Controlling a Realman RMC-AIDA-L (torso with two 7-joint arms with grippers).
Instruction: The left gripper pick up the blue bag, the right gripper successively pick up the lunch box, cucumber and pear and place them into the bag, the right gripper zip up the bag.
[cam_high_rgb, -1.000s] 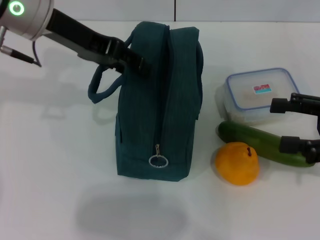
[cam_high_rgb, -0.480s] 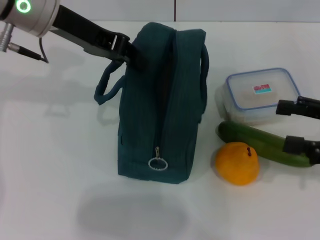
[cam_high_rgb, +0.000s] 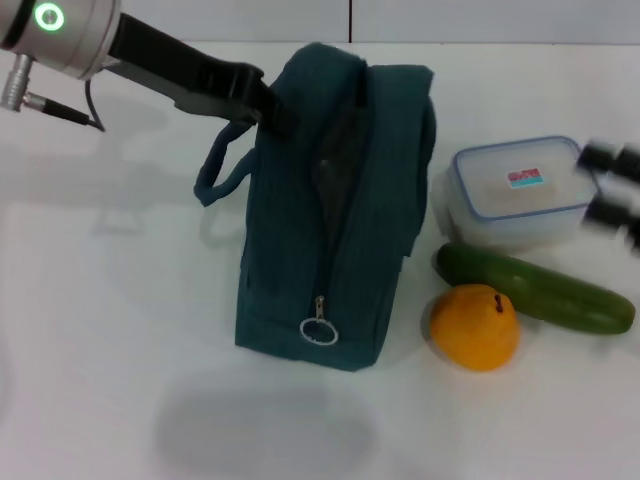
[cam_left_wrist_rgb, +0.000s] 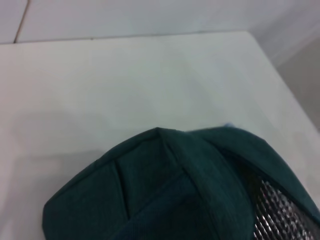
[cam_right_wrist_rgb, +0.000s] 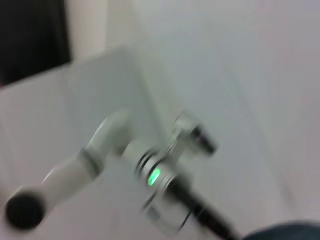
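Nearest the robot on the white table (cam_high_rgb: 110, 330) sat one pear (cam_high_rgb: 474, 326), round and orange-yellow, with a short dark stem. Just behind it, and touching it or nearly so, lay one long green cucumber (cam_high_rgb: 540, 289). Behind the cucumber stood one lunch box (cam_high_rgb: 518, 190), see-through, with a blue-edged lid. None of the three was in the bag yet. To the left of the food stood one blue bag (cam_high_rgb: 325, 215), with a ring zip pull (cam_high_rgb: 319, 331) at its near end. Its top was partly open, and a little silver lining showed inside in the left wrist view. The left gripper (cam_high_rgb: 262, 100) was at the far top corner of the bag, and it seemed to be pinching the cloth there, though its jaws were partly hidden. So the step in hand looked like holding up the bag so that it stayed open. The right gripper (cam_high_rgb: 612, 185) was at the right edge, just by the far end of the lunch box. It was blurred, but its jaws were spread wide, and it held nothing. Next it would likely need to reach the lunch box, grip it, and put it into the bag first.
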